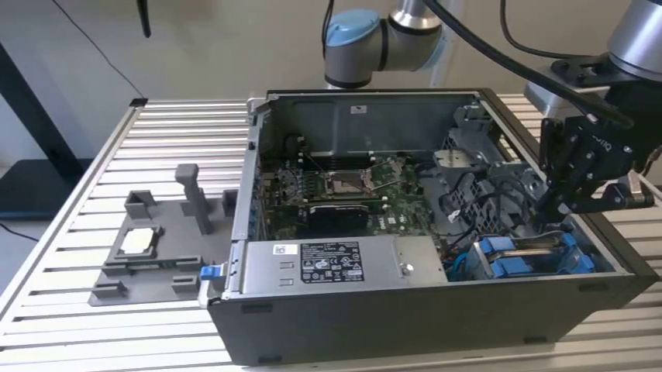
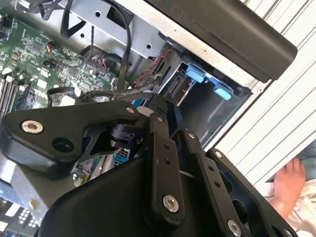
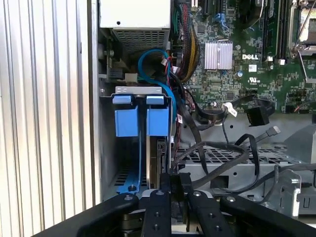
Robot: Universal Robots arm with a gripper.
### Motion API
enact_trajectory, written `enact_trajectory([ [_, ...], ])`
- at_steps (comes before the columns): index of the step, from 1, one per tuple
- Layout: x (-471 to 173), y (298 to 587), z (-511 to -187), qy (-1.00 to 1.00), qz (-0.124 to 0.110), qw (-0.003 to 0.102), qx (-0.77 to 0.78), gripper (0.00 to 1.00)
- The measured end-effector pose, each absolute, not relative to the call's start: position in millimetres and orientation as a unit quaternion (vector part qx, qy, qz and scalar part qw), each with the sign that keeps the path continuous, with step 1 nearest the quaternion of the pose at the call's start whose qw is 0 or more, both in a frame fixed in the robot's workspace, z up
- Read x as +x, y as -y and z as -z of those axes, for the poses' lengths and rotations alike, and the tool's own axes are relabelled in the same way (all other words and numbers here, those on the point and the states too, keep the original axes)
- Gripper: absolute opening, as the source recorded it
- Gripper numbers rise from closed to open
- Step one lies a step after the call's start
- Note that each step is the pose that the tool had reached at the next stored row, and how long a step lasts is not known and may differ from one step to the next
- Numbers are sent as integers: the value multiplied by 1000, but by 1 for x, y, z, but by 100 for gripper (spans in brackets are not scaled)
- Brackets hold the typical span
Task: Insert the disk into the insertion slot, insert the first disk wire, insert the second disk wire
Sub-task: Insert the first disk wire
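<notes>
The disk [image 3: 158,122] stands on edge in the insertion slot [image 3: 106,143] at a corner of the case [image 1: 414,333]; the hand [image 3: 175,181] hangs close over it, clenched. Probably stiff, weighty, shock-sensitive: hold by its blue tabs [image 3: 155,99]

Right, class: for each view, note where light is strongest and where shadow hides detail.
Exterior view: table slats bright, computer case interior dim. Second wrist view: slats glare white beside the dark case rim. First wrist view: slats bright, the insertion slot shaded inside.
</notes>
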State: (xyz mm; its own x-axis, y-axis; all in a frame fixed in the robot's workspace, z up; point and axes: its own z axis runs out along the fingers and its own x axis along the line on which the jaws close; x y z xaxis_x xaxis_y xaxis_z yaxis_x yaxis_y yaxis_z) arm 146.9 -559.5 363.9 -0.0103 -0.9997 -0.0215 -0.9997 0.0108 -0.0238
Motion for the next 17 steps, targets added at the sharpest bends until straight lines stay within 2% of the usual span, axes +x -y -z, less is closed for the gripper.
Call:
enact_trajectory([
  [7, 155, 564, -360, -711, -8, 7, -704, 19],
  [17, 157, 564, -350, -709, -8, 5, -705, 19],
])
